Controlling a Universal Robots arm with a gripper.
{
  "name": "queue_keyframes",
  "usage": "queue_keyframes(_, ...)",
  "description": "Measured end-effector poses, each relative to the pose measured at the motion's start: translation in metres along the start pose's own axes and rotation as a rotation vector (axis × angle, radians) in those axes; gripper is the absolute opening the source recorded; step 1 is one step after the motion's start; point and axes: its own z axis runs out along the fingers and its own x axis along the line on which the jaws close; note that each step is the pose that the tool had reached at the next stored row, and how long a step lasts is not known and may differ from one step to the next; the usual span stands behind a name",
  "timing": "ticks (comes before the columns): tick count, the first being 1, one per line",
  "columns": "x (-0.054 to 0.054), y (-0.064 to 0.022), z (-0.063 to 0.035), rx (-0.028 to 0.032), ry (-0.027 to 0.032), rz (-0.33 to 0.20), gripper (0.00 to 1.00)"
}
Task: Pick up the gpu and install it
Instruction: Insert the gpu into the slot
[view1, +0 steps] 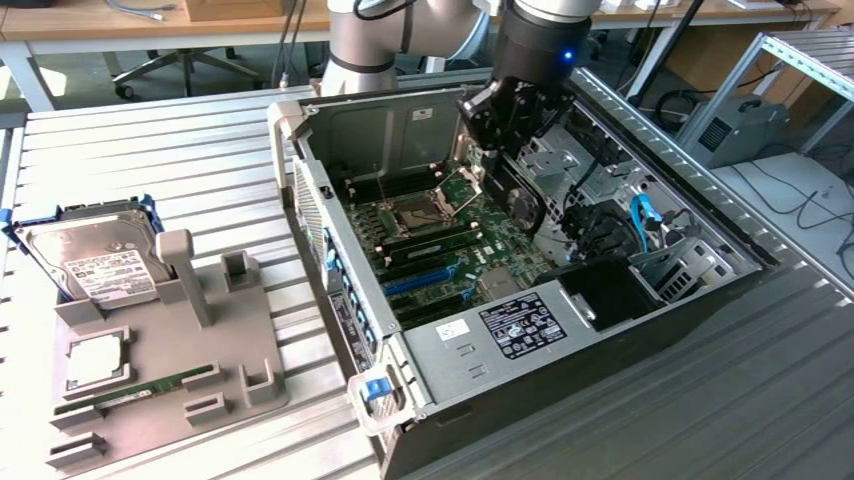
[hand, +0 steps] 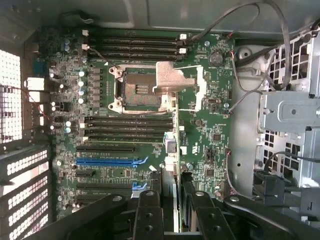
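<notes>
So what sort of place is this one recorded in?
Probably a robotics lab set up for PC assembly: an open computer case on a slatted metal table, a grey parts fixture holding a hard drive, and office desks behind.

Ribbed bare-metal table (view1: 160, 150), dull sheen. Matt grey metal computer case (view1: 387, 120). Glossy green circuit board (hand: 200, 125). Matt grey plastic holder (view1: 200, 370). Shiny metal hard drive (view1: 94, 250), white paper label (view1: 114, 275). Matt black graphics card (view1: 518, 205).
</notes>
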Motion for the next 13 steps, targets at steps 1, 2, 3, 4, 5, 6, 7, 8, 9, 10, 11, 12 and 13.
queue_keyframes(1,0.0000,0.0000,0.0000,-0.0004,0.0000,-0.016,0.27)
queue_keyframes(2,0.0000,0.0000,0.0000,-0.0018,-0.0001,-0.066,0.27)
queue_keyframes(3,0.0000,0.0000,0.0000,-0.0028,-0.0002,-0.101,0.27)
queue_keyframes(4,0.0000,0.0000,0.0001,-0.0040,-0.0004,-0.144,0.27)
queue_keyframes(5,0.0000,0.0000,0.0001,-0.0042,-0.0003,-0.152,0.27)
queue_keyframes(6,0.0000,0.0000,0.0001,-0.0044,-0.0004,-0.158,0.27)
queue_keyframes(7,0.0000,0.0000,0.0001,-0.0046,-0.0004,-0.164,0.27)
queue_keyframes(8,0.0000,0.0000,0.0001,-0.0048,-0.0004,-0.170,0.27)
queue_keyframes(9,0.0000,0.0000,0.0001,-0.0048,-0.0004,-0.176,0.27)
queue_keyframes(10,0.0000,0.0000,0.0001,-0.0050,-0.0004,-0.181,0.27)
queue_keyframes(11,0.0000,0.0000,0.0001,-0.0052,-0.0004,-0.188,0.27)
queue_keyframes(12,0.0000,0.0000,0.0001,-0.0054,-0.0005,-0.194,0.27)
queue_keyframes(13,0.0000,0.0000,0.0001,-0.0056,-0.0005,-0.200,0.27)
